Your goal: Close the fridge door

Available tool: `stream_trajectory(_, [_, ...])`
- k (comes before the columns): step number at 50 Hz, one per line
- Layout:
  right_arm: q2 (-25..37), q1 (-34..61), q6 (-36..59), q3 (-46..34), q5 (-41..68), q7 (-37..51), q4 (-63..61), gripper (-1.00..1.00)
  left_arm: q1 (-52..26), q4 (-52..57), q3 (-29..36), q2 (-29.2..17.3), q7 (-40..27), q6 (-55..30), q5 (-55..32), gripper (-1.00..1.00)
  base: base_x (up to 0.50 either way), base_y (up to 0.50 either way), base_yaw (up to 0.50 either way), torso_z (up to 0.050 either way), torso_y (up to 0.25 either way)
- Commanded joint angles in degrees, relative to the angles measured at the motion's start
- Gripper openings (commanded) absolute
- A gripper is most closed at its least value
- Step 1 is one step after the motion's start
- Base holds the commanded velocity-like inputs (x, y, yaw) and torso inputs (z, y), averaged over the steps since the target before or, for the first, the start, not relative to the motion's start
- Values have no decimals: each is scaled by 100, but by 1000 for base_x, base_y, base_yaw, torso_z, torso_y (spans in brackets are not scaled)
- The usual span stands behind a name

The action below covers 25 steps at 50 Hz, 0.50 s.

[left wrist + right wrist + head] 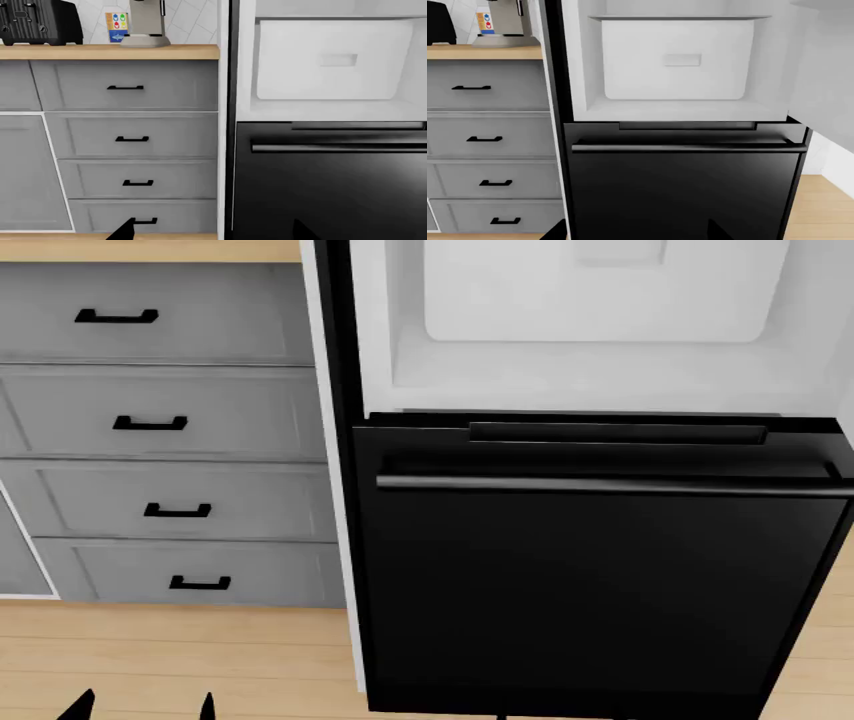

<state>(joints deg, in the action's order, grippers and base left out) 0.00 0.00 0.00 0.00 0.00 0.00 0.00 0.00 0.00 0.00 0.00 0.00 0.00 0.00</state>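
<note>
Approach step, judging by the view: the fridge door (pixel 827 75) hangs open, above and right of the black drawer front (pixel 680 190), untouched by the left gripper (pixel 213 234) or right gripper (pixel 637 234) (both spread wide, 2 fingertips showing each), so the next move probably calls for reaching its outer face.

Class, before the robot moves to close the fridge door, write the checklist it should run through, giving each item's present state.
1. Sight of the fridge door, standing open: ok.
2. Its black outer face in view for pushing: not ok, only the white lining shows.
3. The left gripper open and empty: ok.
4. The right gripper open and empty: ok.
5. Either gripper touching the door: not ok.
6. The white bin seated inside the compartment, not sticking out: ok.
</note>
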Motion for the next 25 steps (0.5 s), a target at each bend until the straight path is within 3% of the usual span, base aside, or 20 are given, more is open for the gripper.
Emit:
stream_trajectory(1, [85, -21, 57, -109, 84, 110, -80, 100, 29, 148, 37, -31, -37, -120, -30, 100, 0, 0, 0, 0, 0])
stream_trajectory(4, [148, 34, -58, -153, 174, 217, 83, 100, 71, -28, 174, -119, -244, 286, -10, 100, 0, 0, 0, 0, 0])
stream_trajectory(14, [257, 111, 57, -253, 132, 639, 211, 100, 41, -79, 311, -242, -572, 360, -130, 100, 0, 0, 0, 0, 0])
stream_trajectory(25, [398, -5, 103, -330, 252, 752, -44, 100, 65, -95, 445, -346, -745, 502, -198, 100, -500, 0, 0, 0, 0])
